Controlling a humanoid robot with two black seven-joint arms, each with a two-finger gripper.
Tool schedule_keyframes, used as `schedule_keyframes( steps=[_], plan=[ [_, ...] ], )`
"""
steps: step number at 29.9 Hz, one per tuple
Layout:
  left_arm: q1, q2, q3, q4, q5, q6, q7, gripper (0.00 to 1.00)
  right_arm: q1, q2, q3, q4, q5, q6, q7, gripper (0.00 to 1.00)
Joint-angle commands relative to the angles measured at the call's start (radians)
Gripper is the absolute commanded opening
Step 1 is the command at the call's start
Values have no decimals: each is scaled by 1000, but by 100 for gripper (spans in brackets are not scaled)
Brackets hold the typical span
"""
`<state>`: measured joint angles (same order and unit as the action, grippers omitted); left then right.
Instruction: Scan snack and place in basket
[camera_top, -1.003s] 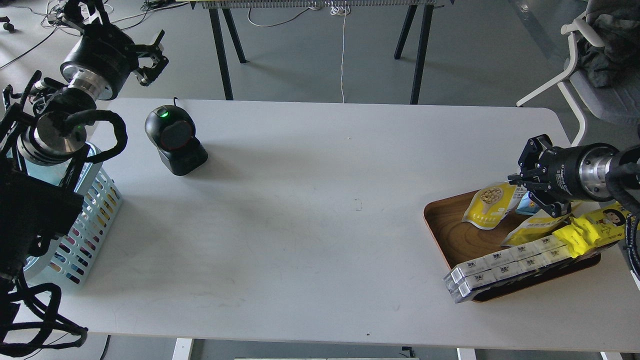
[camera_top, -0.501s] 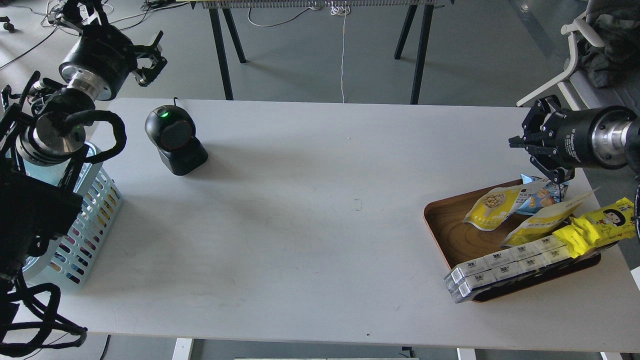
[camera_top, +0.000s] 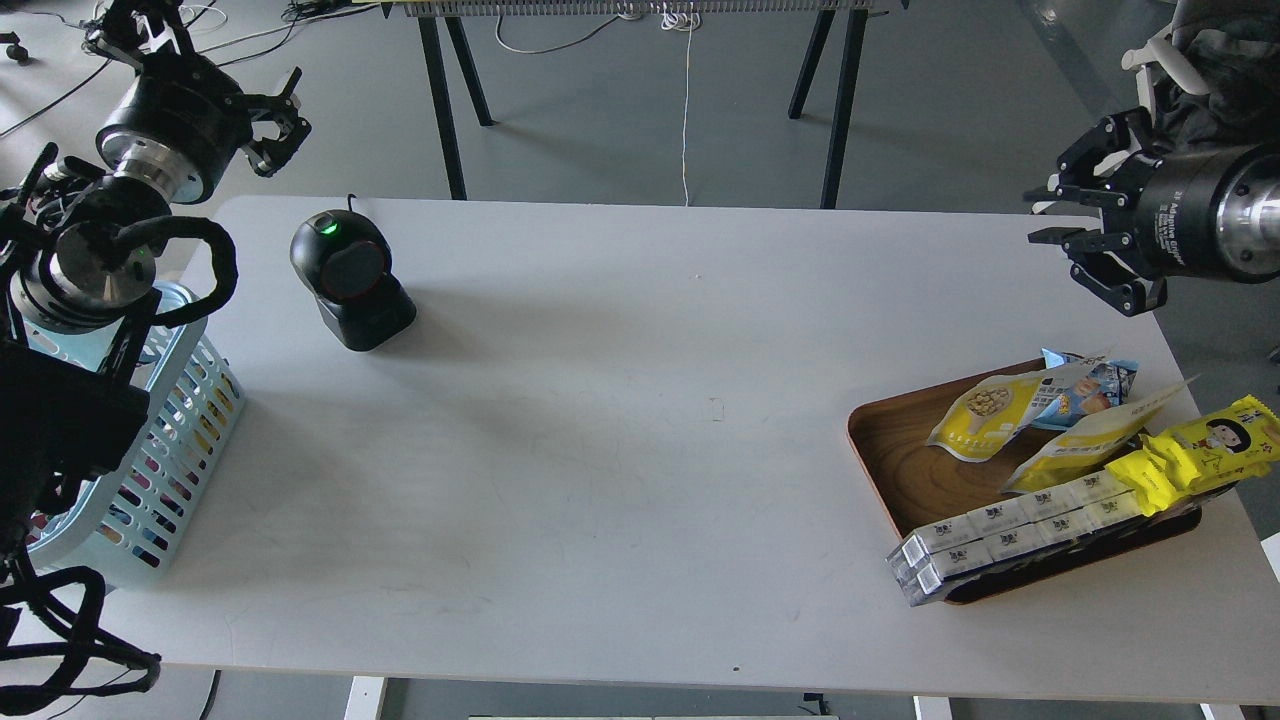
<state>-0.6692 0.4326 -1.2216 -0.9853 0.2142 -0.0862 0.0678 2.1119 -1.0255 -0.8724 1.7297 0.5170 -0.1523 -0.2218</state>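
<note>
Right gripper (camera_top: 1085, 232) hangs at 2 o'clock in the head view, fingers partly open, holding nothing, above the table's (camera_top: 640, 500) far right corner and well clear of the tray (camera_top: 900, 470). Left gripper (camera_top: 272, 125) sits at 10 o'clock beyond the table's far edge, fingers apart, also empty. Snack (camera_top: 980, 415) lies flat in the tray at 3 o'clock, its right end touching the small blue packet (camera_top: 1090, 385). Judging by this, you're at the pick step: nothing grabbed, nothing scanned. Next move calls for dropping the right gripper onto the pouch's free left half, away from the blue packet. Scanner (camera_top: 350, 280) at 10 o'clock, basket (camera_top: 150, 480) at 9 o'clock on the left edge. Mid-table is bare, so the carry path is open. Watch the tray rim and the boxes (camera_top: 1010, 535) overhanging its near edge.
</note>
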Motion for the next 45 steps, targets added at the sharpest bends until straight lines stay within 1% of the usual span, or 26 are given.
schedule_keyframes(
  steps=[1,5,8,10,13,14,21,25,32,38,45],
  plan=[
    [0,18,2,0,1,5,1,100,19,-30,10,2,0,0,-39,92],
    [-1,28,2,0,-1,8,3,100,37,-35,0,2,1,0,-106,92],
    [-1,29,2,0,-1,8,1,100,37,-28,-43,2,15,-7,-125,91],
    [0,31,2,-1,-1,8,1,100,37,-27,-74,2,23,-26,-128,89],
    [2,35,2,-1,-1,8,1,100,36,-22,-106,2,37,-38,-126,82],
    [2,35,2,-1,-1,8,0,100,34,-19,-115,2,38,-41,-126,82],
    [-1,34,1,-4,-1,22,0,100,11,11,-122,-1,61,-79,-120,82],
    [-3,31,1,-4,-1,26,-2,100,-44,39,-106,-9,80,-101,-116,82],
    [-3,25,1,-4,-1,28,-2,100,-150,65,-21,-44,78,-147,-111,82],
    [-3,25,1,-10,-3,32,-2,100,-228,103,61,-81,80,-154,-110,82],
    [-6,26,-3,-12,-3,36,-2,100,-285,163,75,-111,78,-181,-108,82]
  ],
)
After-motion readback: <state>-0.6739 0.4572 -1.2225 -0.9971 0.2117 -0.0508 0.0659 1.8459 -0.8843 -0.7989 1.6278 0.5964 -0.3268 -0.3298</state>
